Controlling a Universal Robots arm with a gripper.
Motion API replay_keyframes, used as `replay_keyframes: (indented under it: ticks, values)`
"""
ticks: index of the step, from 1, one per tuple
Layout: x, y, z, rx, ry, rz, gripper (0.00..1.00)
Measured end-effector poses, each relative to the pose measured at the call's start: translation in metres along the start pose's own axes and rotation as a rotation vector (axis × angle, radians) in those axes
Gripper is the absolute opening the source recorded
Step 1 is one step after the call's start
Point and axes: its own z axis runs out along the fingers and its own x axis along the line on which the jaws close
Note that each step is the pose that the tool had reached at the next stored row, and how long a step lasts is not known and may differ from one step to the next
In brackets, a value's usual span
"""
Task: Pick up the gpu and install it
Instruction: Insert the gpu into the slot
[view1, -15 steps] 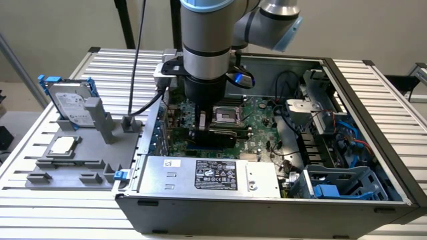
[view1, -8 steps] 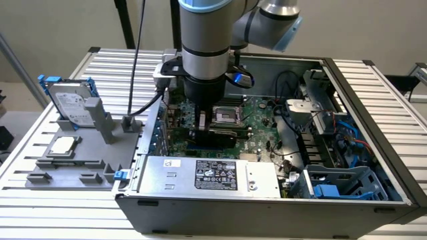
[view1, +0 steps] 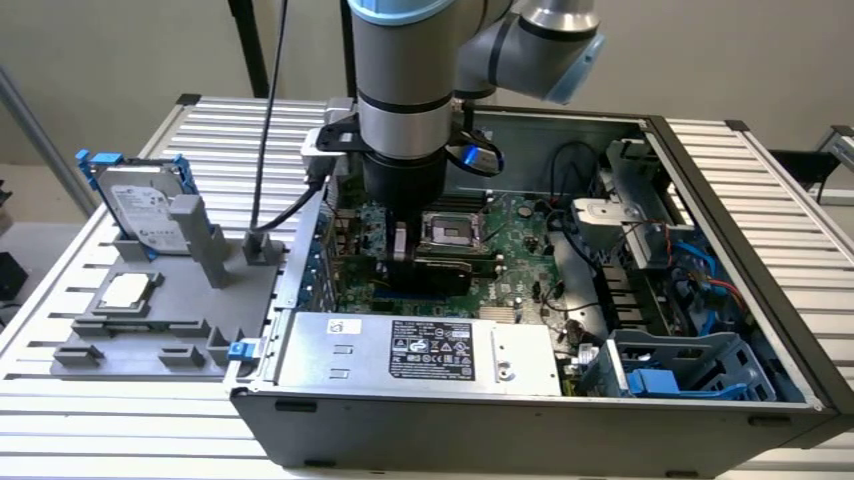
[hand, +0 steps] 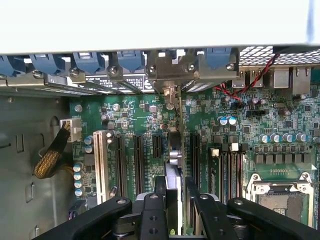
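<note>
Wrist view: gripper (hand: 176, 200) pinches the gpu (hand: 174, 165) edge-on over the motherboard (hand: 280, 145), bracket at twelve o'clock — a slight tilt could miss the slot (hand: 194, 155), likely jamming the card.

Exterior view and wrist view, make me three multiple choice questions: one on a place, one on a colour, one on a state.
1. Where is the hard drive?
A. Inside the case
B. Standing on the grey fixture at the exterior view's left
C. In the gripper

2. What colour is the motherboard?
A. Green
B. Red
C. White

3. What is the gripper holding?
A. Nothing
B. The CPU chip
C. The gpu

Answers:
1 B: the drive stands upright on the fixture, outside the case.
2 A: the board around the slots is green.
3 C: the card sits edge-on between the fingers, above the slots.
</note>
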Motion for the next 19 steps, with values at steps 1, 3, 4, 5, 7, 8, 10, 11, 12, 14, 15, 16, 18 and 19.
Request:
replay_keyframes:
  ticks: [1,3,4,5,7,8,10,11,12,14,15,16,18,19]
  values:
    - [0.0000,0.0000,0.0000,0.0002,0.0000,0.000,0.27]
    - [0.0000,0.0001,0.0005,0.0005,-0.0001,0.000,0.27]
    - [0.0000,0.0001,0.0009,0.0011,-0.0001,0.000,0.27]
    - [0.0000,0.0001,0.0013,0.0017,0.0000,0.000,0.27]
    - [0.0000,0.0002,0.0022,0.0033,0.0001,0.000,0.27]
    - [-0.0001,0.0002,0.0027,0.0042,0.0001,0.000,0.27]
    - [-0.0001,0.0002,0.0042,0.0064,-0.0007,0.000,0.27]
    - [-0.0001,0.0001,0.0047,0.0073,-0.0004,0.000,0.27]
    - [-0.0001,0.0001,0.0053,0.0081,-0.0003,0.000,0.27]
    - [0.0000,0.0002,0.0061,0.0095,-0.0003,0.000,0.27]
    - [0.0000,0.0002,0.0062,0.0098,-0.0003,0.000,0.27]
    - [-0.0001,0.0002,0.0063,0.0099,-0.0004,0.000,0.27]
    - [-0.0001,0.0002,0.0064,0.0101,-0.0006,0.000,0.27]
    - [-0.0001,0.0002,0.0065,0.0101,-0.0006,0.000,0.27]
